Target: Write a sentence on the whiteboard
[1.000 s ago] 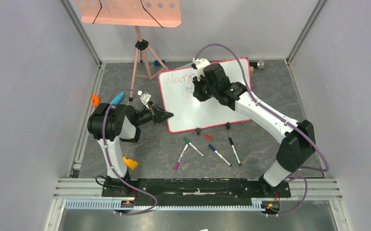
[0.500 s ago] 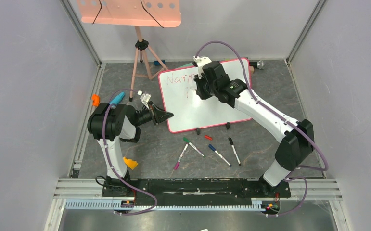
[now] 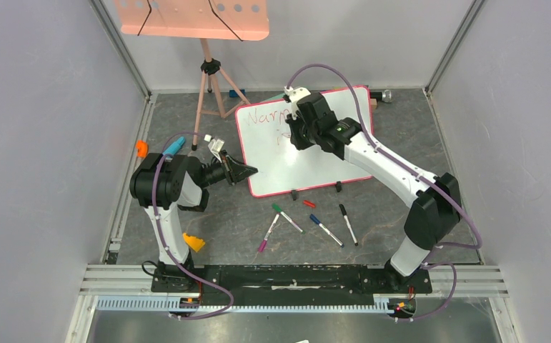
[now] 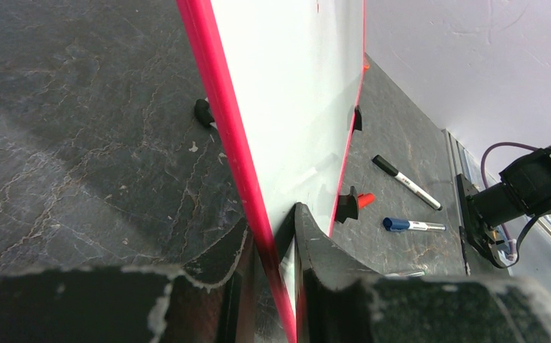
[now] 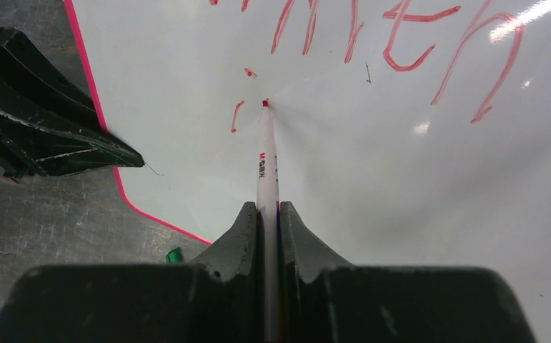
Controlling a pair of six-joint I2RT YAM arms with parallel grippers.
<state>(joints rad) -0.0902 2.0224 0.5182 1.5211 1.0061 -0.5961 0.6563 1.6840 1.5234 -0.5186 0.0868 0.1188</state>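
The whiteboard (image 3: 308, 161) stands tilted on two black clip feet at the table's middle. Red writing (image 3: 261, 116) begins with "Warm" on its top line; in the right wrist view the word (image 5: 401, 36) fills the top, and below it a small dot and stroke (image 5: 236, 114) start a second line. My right gripper (image 3: 291, 133) is shut on a red marker (image 5: 266, 164), its tip touching the board beside that stroke. My left gripper (image 3: 247, 171) is shut on the board's left rim (image 4: 222, 121), pinching the pink-red edge between its fingers (image 4: 315, 243).
Several loose markers (image 3: 308, 221) lie on the dark mat in front of the board, with a red cap (image 3: 309, 204). A salmon-pink perforated tray (image 3: 190, 18) on a tripod stands at the back left. Orange pieces (image 3: 194, 243) and a blue one lie by the left arm.
My right gripper has barely moved along the board with the marker, starting the second line. The left arm has not moved.
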